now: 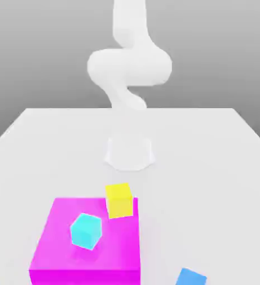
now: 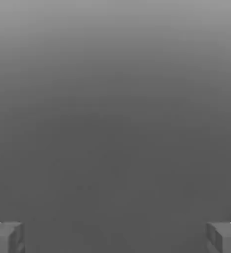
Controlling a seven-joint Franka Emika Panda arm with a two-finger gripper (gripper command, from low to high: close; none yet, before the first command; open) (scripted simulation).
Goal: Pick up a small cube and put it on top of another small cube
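While our arm (image 1: 129, 61) stands folded high on the desk (image 1: 210, 156), fingers (image 2: 6, 238) spread wide on nothing, the blue cube (image 1: 191, 276) sits at the near edge, apart from the yellow cube (image 1: 119, 200) on the magenta block (image 1: 87, 245)

A white robot arm (image 1: 129, 67) rose from its round base (image 1: 130, 151), folding into a bulky bend above it. Its hand (image 2: 115, 237) was spread wide, the two grey fingertips (image 2: 6, 237) set far apart with nothing between them.
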